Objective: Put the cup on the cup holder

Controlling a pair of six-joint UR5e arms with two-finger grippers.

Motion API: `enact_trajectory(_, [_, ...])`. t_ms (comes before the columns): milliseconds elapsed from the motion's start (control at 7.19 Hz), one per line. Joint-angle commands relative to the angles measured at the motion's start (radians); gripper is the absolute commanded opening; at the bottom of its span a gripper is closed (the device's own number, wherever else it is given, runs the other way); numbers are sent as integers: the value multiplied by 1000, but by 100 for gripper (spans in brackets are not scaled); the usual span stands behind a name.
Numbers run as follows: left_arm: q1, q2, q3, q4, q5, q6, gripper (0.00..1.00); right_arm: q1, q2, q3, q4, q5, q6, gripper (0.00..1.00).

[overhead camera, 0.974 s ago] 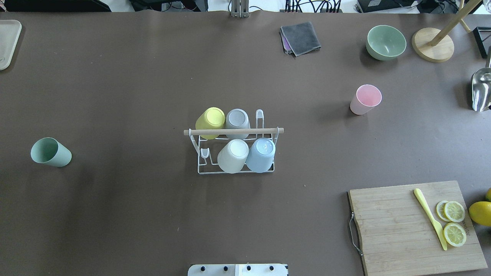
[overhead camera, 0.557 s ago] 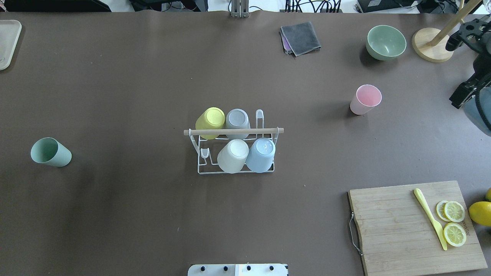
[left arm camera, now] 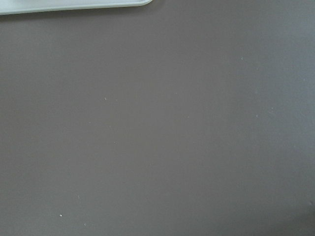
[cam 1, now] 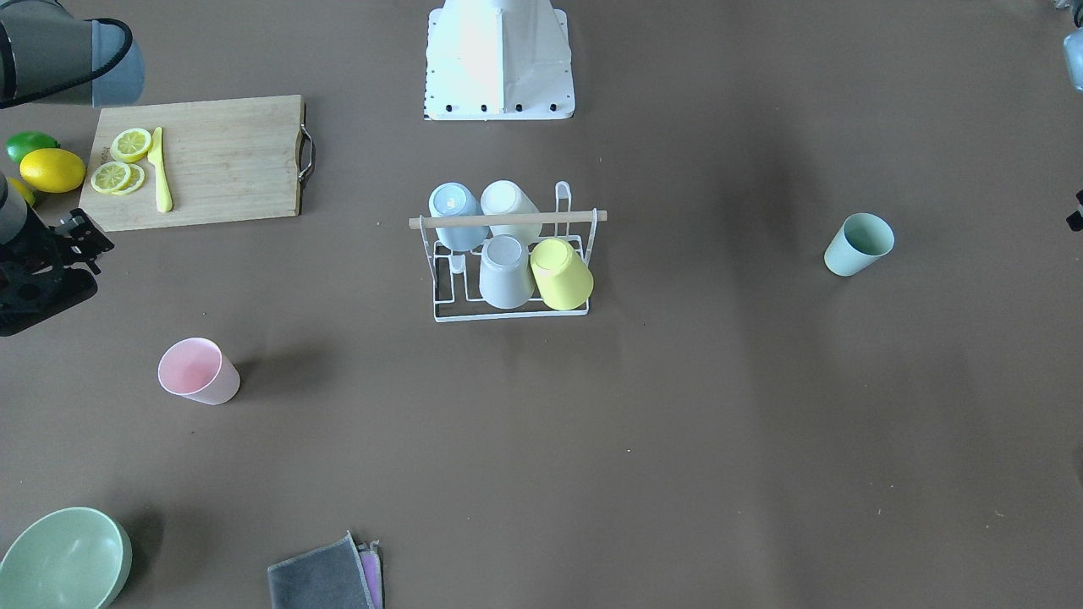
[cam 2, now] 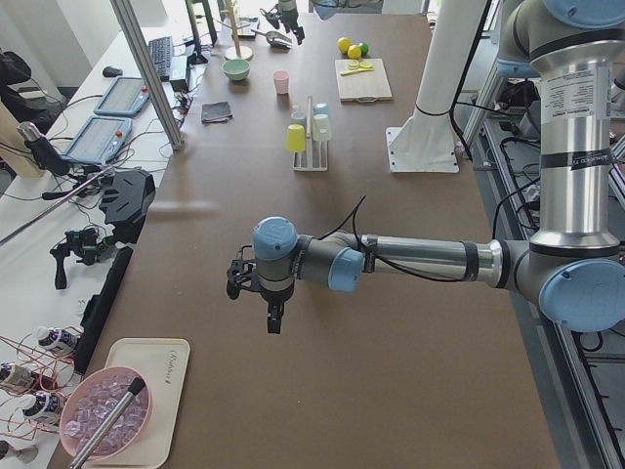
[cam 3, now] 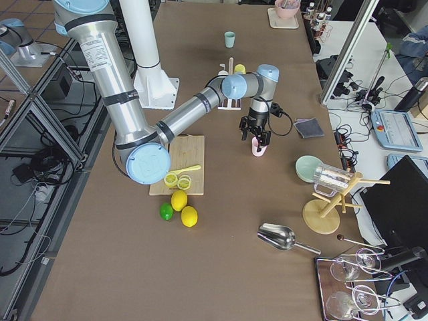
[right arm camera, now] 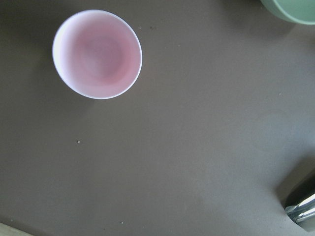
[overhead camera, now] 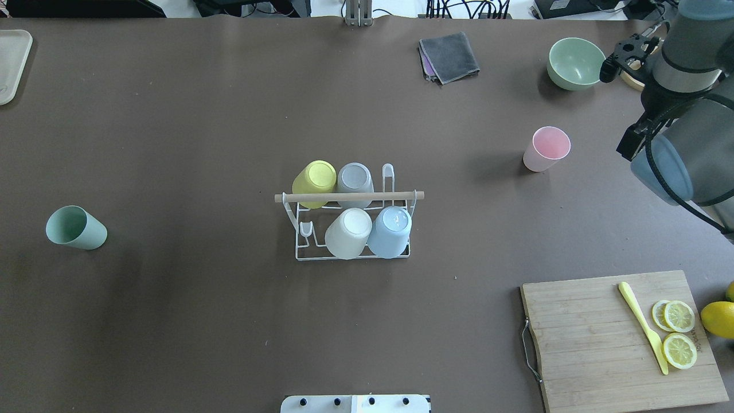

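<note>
The white wire cup holder (overhead camera: 350, 197) with a wooden rod handle stands mid-table and bears yellow, grey, white and blue cups upside down; it also shows in the front view (cam 1: 508, 220). A pink cup (overhead camera: 546, 148) stands upright to its right, seen from above in the right wrist view (right arm camera: 97, 54). A green cup (overhead camera: 75, 228) stands far left. My right gripper (overhead camera: 616, 57) hovers beyond and right of the pink cup, next to the green bowl; its jaws look apart and empty in the right side view (cam 3: 256, 137). My left gripper (cam 2: 272, 324) hangs over bare table far left; it is empty, and whether it is open or closed is unclear.
A green bowl (overhead camera: 576, 63) and a grey cloth (overhead camera: 449, 56) lie at the far edge. A cutting board (overhead camera: 596, 344) with lemon slices and a yellow knife is front right. A metal scoop (cam 3: 281, 235) and a wooden stand (cam 3: 321, 215) sit at the right end.
My right arm has come in from the right edge of the overhead view and moved left, toward the green bowl and pink cup. The cups and holder have not moved.
</note>
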Motion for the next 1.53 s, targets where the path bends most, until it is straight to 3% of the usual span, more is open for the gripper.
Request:
enact_trajectory(0, [0, -86, 13, 101, -16, 4, 98, -56, 88, -78, -5, 3, 3, 100])
enact_trajectory(417, [84, -363, 80, 406, -15, 19, 98, -104, 204, -221, -5, -23, -4, 100])
enact_trajectory(557, [101, -470, 145, 507, -9, 108, 98, -107, 269, -299, -5, -24, -44, 100])
enact_trajectory(835, [112, -504, 195, 534, -16, 154, 98, -130, 391, -463, -7, -65, -118, 99])
enact_trajectory(1391, [271, -548, 361, 539, -6, 154, 98, -205, 429, -530, -3, -174, -144, 99])
